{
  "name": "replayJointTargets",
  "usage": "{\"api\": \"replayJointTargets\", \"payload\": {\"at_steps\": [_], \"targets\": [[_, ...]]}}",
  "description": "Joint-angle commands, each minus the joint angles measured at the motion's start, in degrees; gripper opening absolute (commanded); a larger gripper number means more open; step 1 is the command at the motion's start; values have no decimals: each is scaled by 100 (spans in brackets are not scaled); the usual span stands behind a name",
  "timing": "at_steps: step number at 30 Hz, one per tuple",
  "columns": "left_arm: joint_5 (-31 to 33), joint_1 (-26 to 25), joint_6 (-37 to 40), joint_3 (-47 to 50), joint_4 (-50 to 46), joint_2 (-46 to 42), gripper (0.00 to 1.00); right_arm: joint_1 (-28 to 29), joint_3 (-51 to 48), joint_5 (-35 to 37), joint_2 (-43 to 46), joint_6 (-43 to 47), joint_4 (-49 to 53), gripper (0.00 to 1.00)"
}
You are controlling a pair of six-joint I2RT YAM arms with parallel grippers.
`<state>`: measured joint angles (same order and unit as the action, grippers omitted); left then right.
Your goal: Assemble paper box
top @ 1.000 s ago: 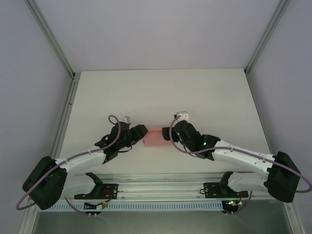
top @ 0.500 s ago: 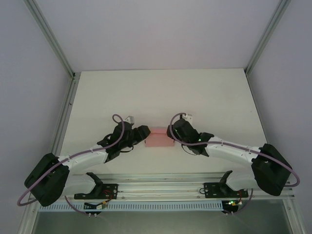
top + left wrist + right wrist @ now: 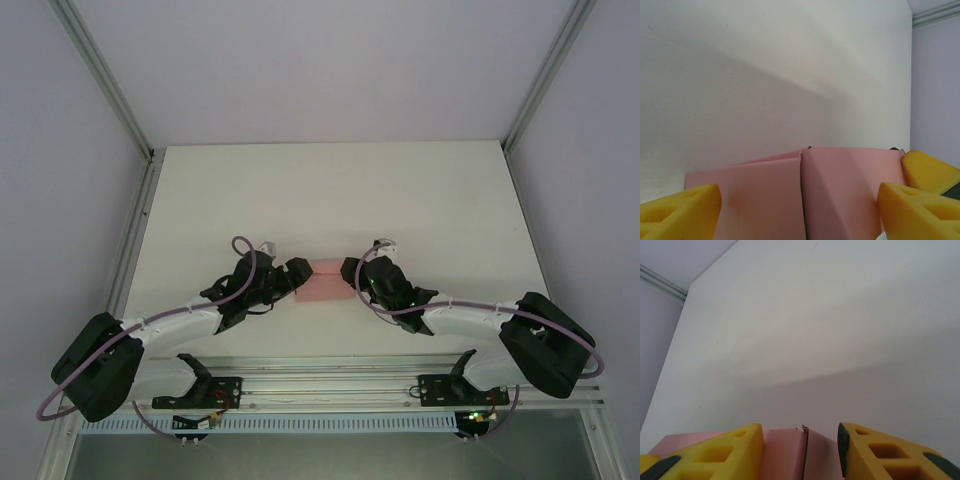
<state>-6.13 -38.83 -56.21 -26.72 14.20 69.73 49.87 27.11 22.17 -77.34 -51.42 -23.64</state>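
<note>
Pink paper box point(image 3: 327, 283) on table point(image 3: 330, 190), left gripper point(image 3: 299, 276) at its left end, spread wide, right gripper point(image 3: 349, 271) at its right end, partly open.

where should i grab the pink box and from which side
Probably by its short ends, coming in low from left and right. The box lies flat on the table, longer left to right, and is thin card with a seam, so a top pinch might crush it.

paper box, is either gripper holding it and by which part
Cannot tell: left gripper straddles one end of the paper box, right gripper the other; contact is unclear.
</note>
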Motion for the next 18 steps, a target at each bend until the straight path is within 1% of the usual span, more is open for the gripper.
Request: {"api": "replayJointTargets", "payload": {"at_steps": [1, 4, 7, 9, 12, 14, 16, 18], "targets": [[-38, -5, 79, -182, -432, -191, 82, 49, -424, -422, -427, 272, 1615, 42], [46, 161, 6, 11, -479, -456, 85, 48, -511, -425, -374, 215, 1624, 41], [-106, 304, 201, 57, -412, -740, 88, 49, -549, -485, -352, 165, 1627, 40], [-153, 323, 286, -24, -520, -797, 87, 49, -538, -512, -369, 169, 1613, 40], [-128, 338, 285, -42, -628, -767, 80, 58, -532, -512, -393, 184, 1584, 40], [-127, 353, 215, 103, -522, -725, 75, 67, -539, -504, -405, 158, 1585, 40], [-130, 369, 145, 261, -409, -712, 67, 76, -562, -495, -389, 142, 1590, 40], [-35, 382, 109, 423, -309, -744, 61, 73, -568, -512, -370, 143, 1600, 40]]}}
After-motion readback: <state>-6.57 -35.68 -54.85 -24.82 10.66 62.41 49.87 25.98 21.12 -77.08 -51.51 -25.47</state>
